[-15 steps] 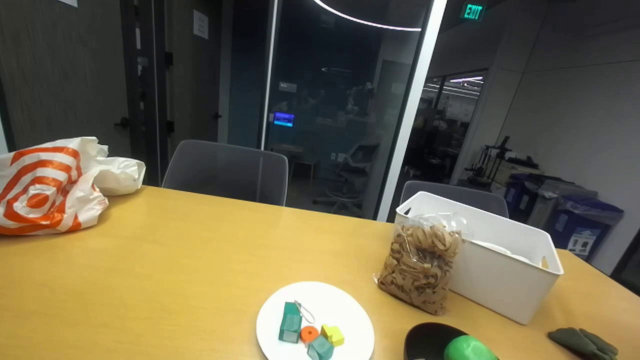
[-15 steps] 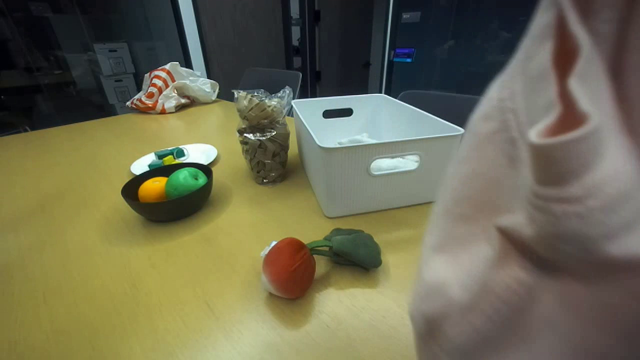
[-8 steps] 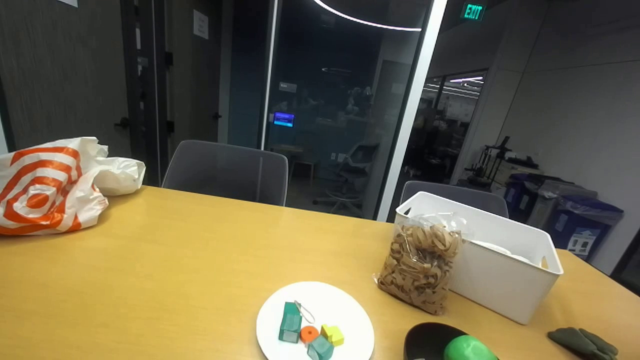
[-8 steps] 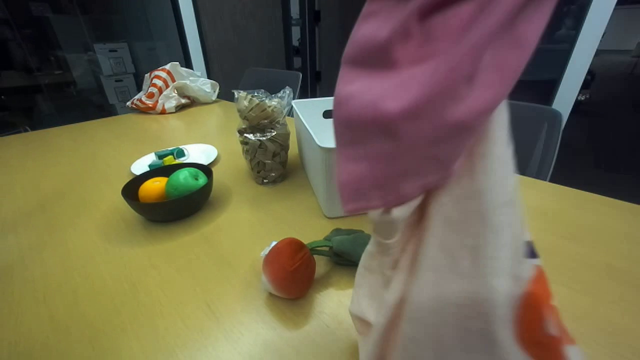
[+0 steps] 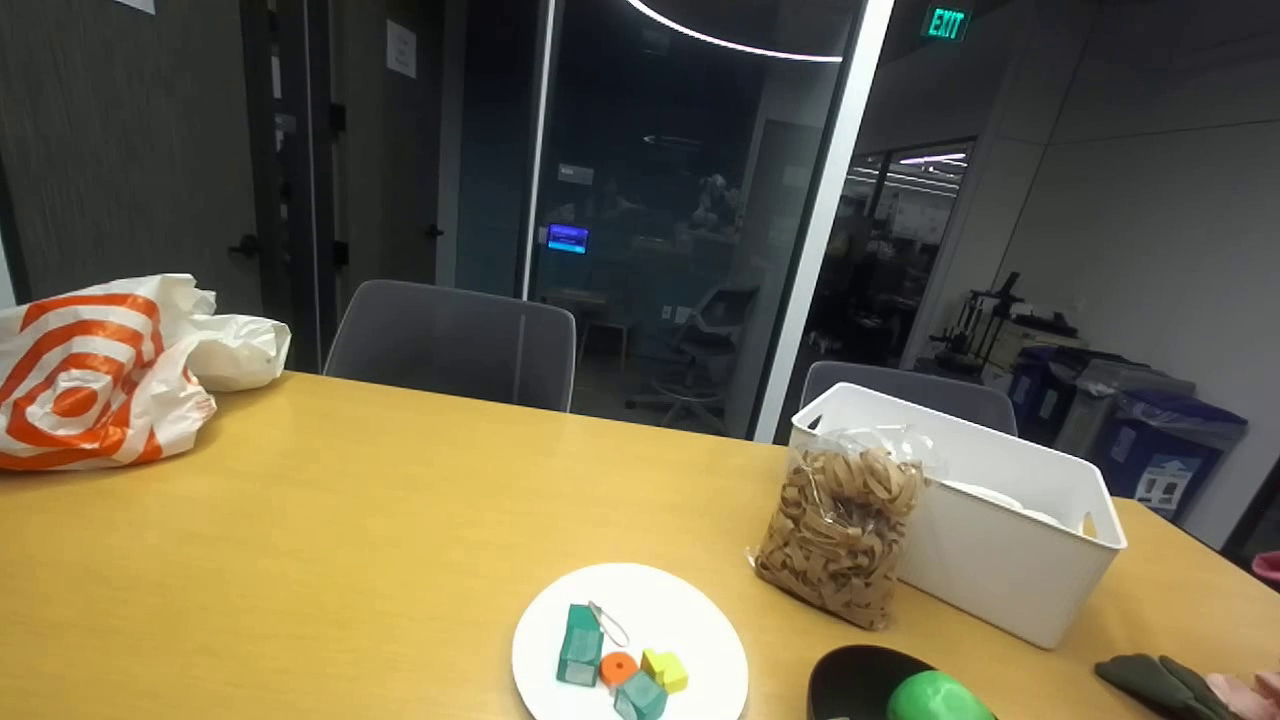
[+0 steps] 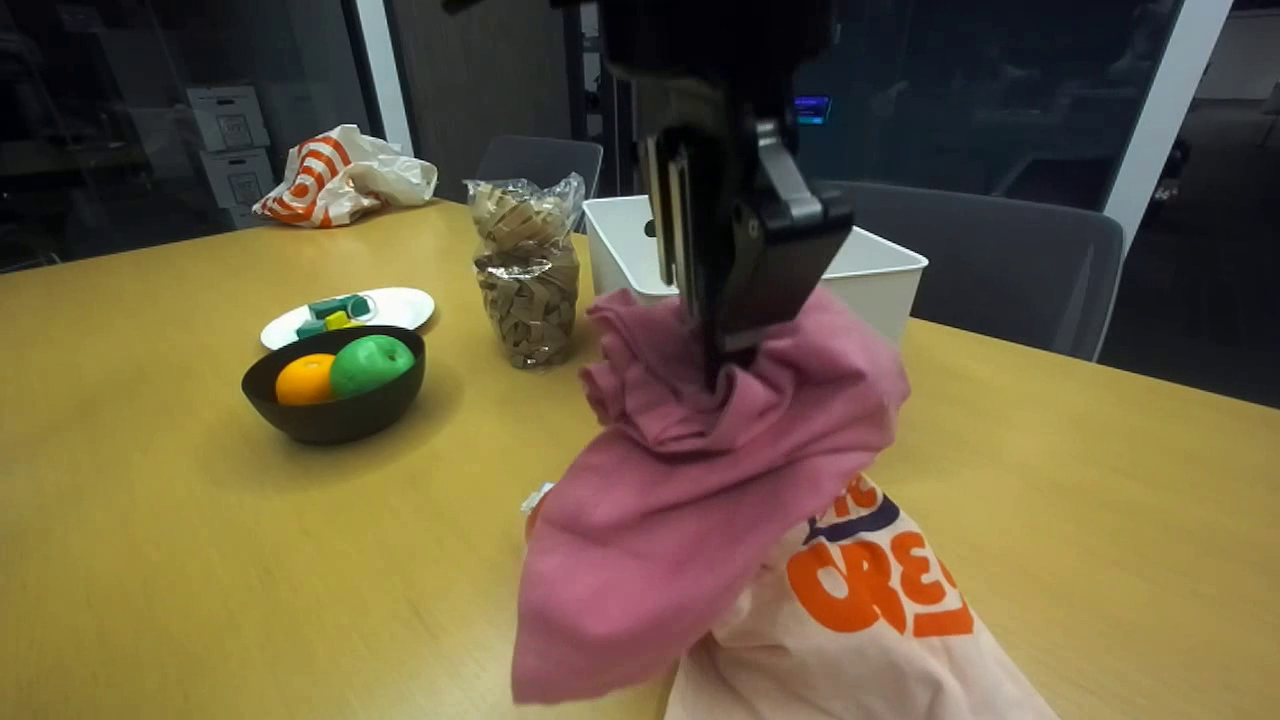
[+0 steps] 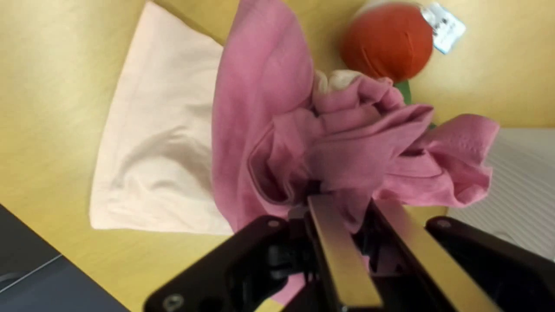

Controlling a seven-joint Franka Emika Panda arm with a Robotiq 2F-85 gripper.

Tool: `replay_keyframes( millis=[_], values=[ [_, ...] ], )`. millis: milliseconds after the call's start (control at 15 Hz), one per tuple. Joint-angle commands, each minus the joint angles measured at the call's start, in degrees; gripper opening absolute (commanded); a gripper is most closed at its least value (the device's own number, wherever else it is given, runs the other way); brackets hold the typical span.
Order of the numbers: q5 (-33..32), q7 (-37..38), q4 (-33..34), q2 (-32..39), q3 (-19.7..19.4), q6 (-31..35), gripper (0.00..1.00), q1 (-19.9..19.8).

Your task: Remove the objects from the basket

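- Nearest in an exterior view, the magenta cloth [image 6: 640,560] hangs bunched at its top, a long flap slanting down toward 7 o'clock.
- The end effector [image 7: 352,201], at 12 o'clock on the bunch, grasps the magenta cloth; its 2 fingers [image 7: 342,255] pinch the gathered fabric.
- The peach cloth [image 6: 870,660], with orange and dark print, lies on the bench [image 5: 350,550] at 4 o'clock from the magenta cloth, partly hidden behind it; I cannot tell whether the fingers catch it too.
- A red ball [image 7: 388,41] with a tag [image 7: 444,28] sits at 1 o'clock from the magenta cloth in the wrist view.
- In an exterior view, between 9 and 10 o'clock from that cloth, a black bowl [image 6: 335,420] holds 1 orange fruit [image 6: 305,380] and 1 green fruit [image 6: 372,363].
- The basket [image 5: 1010,570] stands on the bench at 12 o'clock, beyond the magenta cloth, with something white [image 5: 985,493] inside; both cloths are outside it.
- A clear bag of brown pieces [image 6: 530,300] stands upright at 11 o'clock, just beside the basket.
- A white plate [image 5: 700,630] at 10 o'clock bears teal blocks [image 5: 580,650], 1 orange disc [image 5: 619,669] and 1 yellow piece [image 5: 665,671].
- Farther off, also at 10 o'clock, a white-and-orange plastic bag [image 6: 345,185] slumps on the bench.
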Motion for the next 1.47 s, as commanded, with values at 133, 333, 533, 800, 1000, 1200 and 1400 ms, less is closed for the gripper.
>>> replay_keyframes(
  millis=[133,333,533,800,1000,1200,1400],
  values=[
    [-3.74,-5.19,4.75,5.51,1.05,-12.13,0.05,3.47],
    [-3.10,-8.24,5.13,8.75,1.00,-12.46,0.43,6.05],
    [-4.75,-8.01,5.75,10.85,1.32,-12.89,0.64,6.91],
    [-4.83,-9.22,5.88,11.04,1.47,-10.77,0.95,8.28],
    [-4.19,-8.98,6.91,12.97,1.52,-11.29,1.00,8.94],
    [-6.47,-8.22,6.23,15.29,1.93,-10.10,1.00,9.13],
    [-3.39,-11.07,4.97,17.42,1.08,-7.72,1.00,9.83]
  ],
)
